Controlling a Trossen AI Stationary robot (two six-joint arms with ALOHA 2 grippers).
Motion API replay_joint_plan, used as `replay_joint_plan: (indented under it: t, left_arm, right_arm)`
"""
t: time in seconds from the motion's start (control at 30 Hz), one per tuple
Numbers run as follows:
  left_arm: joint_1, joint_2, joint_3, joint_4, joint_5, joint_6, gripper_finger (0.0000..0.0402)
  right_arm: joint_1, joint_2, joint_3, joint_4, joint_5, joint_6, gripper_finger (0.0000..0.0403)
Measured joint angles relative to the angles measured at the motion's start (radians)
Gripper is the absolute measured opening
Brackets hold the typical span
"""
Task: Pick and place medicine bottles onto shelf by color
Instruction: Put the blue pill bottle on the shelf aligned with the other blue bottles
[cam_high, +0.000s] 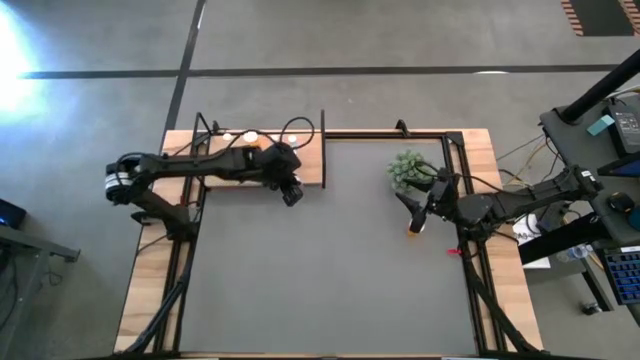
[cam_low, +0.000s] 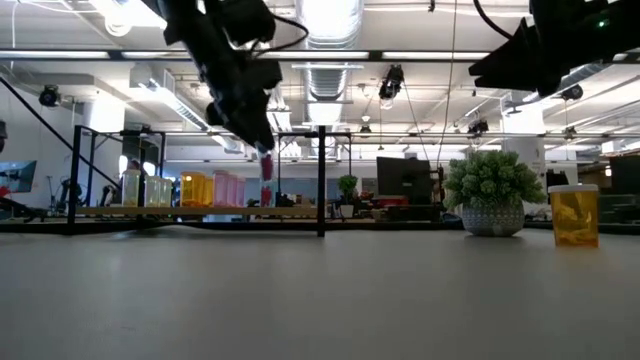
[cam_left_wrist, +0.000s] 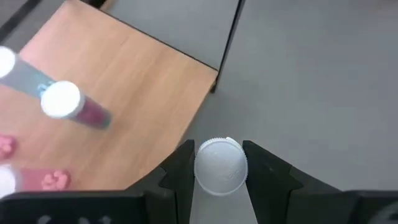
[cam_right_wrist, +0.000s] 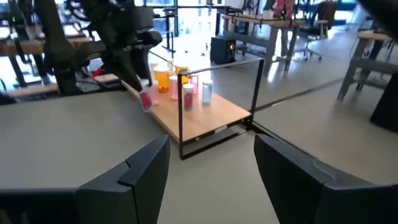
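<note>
My left gripper (cam_high: 291, 192) is shut on a pink-red bottle (cam_low: 266, 190) with a white cap, just off the near right corner of the light-wood shelf (cam_high: 310, 165). Several bottles stand on the shelf: yellowish (cam_low: 131, 188), orange (cam_low: 194, 188) and pink (cam_low: 227, 188). My right gripper (cam_right_wrist: 211, 177) is open and empty at the table's right, above an orange bottle (cam_low: 574, 215) that stands upright on the mat; the bottle also shows in the high view (cam_high: 415, 230). My left gripper pinches the pink-red bottle at its white-capped top end (cam_left_wrist: 221, 163) between its two fingers. The fingers come from above, slanting down. The bottle hangs below the fingers (cam_right_wrist: 146, 98), a little tilted, lifted clear of the shelf and the mat.
A small green plant in a pot (cam_low: 490, 192) stands on the mat at the far right, close to my right gripper. A black upright post (cam_high: 322, 150) stands at the shelf's right end. The grey mat (cam_high: 320, 280) spreads between the arms.
</note>
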Motion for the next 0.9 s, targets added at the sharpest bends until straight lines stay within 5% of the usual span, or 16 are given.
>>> replay_joint_plan:
  t: [0.4, 0.9]
  left_arm:
    - [0.035, 0.111, 0.117, -0.121, 0.001, 0.25, 0.0103]
    - [0.132, 0.111, 0.085, -0.107, -0.004, 0.264, 0.0103]
  right_arm:
    - [0.0, 0.001, 0.0, 0.0, -0.002, -0.023, 0.0226]
    - [0.0, 0.001, 0.0, 0.0, -0.002, -0.023, 0.0226]
